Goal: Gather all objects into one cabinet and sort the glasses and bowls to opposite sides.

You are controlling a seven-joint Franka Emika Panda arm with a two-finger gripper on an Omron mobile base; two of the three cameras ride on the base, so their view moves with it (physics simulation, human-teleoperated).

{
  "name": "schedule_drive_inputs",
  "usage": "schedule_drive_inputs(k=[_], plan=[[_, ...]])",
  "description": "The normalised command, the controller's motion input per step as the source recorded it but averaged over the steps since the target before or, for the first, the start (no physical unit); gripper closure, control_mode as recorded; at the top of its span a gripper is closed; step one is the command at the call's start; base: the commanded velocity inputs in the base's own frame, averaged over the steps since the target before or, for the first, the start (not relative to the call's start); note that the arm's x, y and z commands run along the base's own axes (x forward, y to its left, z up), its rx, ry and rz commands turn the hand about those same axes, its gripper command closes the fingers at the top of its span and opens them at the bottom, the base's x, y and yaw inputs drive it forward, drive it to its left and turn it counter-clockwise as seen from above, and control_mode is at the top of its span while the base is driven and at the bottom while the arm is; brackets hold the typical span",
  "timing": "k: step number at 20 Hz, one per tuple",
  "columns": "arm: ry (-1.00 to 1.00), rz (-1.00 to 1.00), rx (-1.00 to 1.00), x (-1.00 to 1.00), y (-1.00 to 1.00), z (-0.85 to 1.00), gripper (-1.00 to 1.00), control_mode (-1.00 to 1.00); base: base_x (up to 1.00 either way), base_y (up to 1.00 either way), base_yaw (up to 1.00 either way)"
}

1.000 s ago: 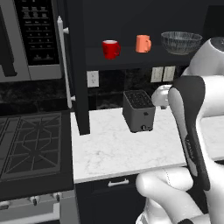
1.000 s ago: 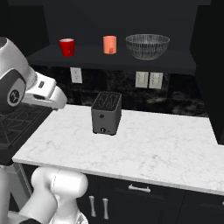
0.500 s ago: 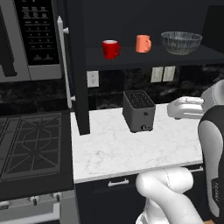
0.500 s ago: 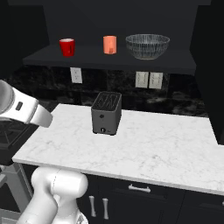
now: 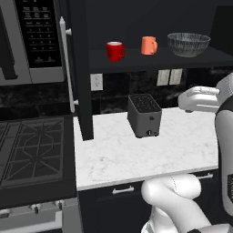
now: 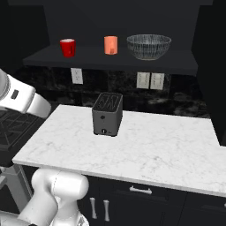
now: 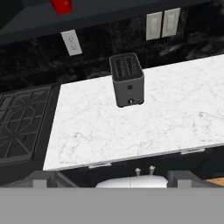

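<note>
Trouble could come on the open cabinet shelf, where red mug, orange mug and bowl stand near its edge: the wide-open, empty tool might push one off.

— What's the room like?
— A dark kitchen: a white marble counter runs over black lower cabinets with short silver pulls, against a black, glossy backsplash.
— Anything on the counter?
— A dark toaster stands toward the far side, left of centre.
— And on the wall?
— One white outlet on the left and a pair of switch plates to the right.
— What's left of the counter?
— A gas stove with black grates, and a microwave above it.
</note>
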Motion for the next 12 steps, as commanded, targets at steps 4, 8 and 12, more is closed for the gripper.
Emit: schedule_drive_inputs(k=[4,8,12], plan=[[0.0,0.0,0.0,0.0,0.0,0.0,-1.0,1.0,0.0,0.0,0.0],[0.0,0.0,0.0,0.0,0.0,0.0,-1.0,1.0,-0.18,0.0,0.0],[0.0,0.0,0.0,0.0,0.0,0.0,-1.0,1.0,-0.46,0.0,0.0]])
